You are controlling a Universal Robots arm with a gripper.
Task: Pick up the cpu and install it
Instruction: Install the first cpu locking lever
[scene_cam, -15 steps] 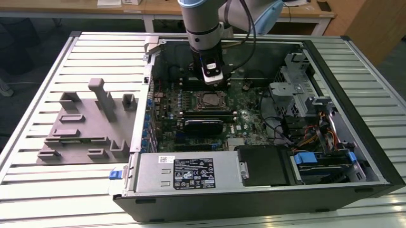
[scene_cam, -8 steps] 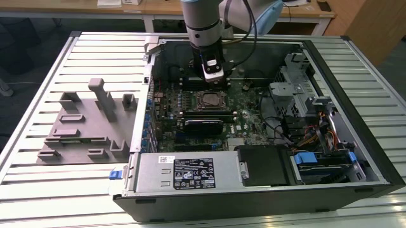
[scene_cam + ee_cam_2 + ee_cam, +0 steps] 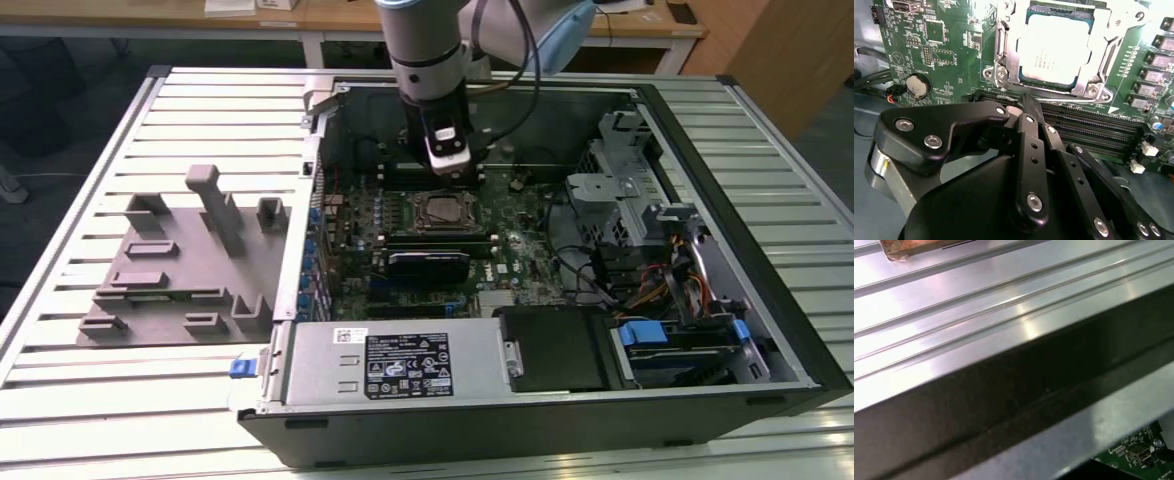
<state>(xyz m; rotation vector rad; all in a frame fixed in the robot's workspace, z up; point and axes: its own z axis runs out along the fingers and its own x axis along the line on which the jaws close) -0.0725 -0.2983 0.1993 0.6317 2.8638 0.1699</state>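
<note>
The work surface was a ribbed aluminium table (image 3: 94,140) carrying an open computer case (image 3: 561,400) and, well apart from the gripper toward the exterior view's left, a grey plastic fixture tray (image 3: 174,270). The gripper (image 3: 451,170) hung inside the case over the green motherboard (image 3: 929,45), just beyond the CPU socket (image 3: 443,212). In the second wrist view the gripper (image 3: 1026,107) stood with its black fingers (image 3: 1029,125) drawn together and nothing visible between them; it held no part. The cpu (image 3: 1056,47) lay flat within the socket frame (image 3: 1004,65), directly ahead of the fingertips and apart from them, its silver-grey top exposed. The memory slots (image 3: 1094,132) ran between the gripper and the socket.

Judged from this state, seating appeared complete. Good practice at this step: keep the fingers clear of the socket frame, avoid side contact with the memory slots, and confirm the chip sits level on all four edges.
</note>
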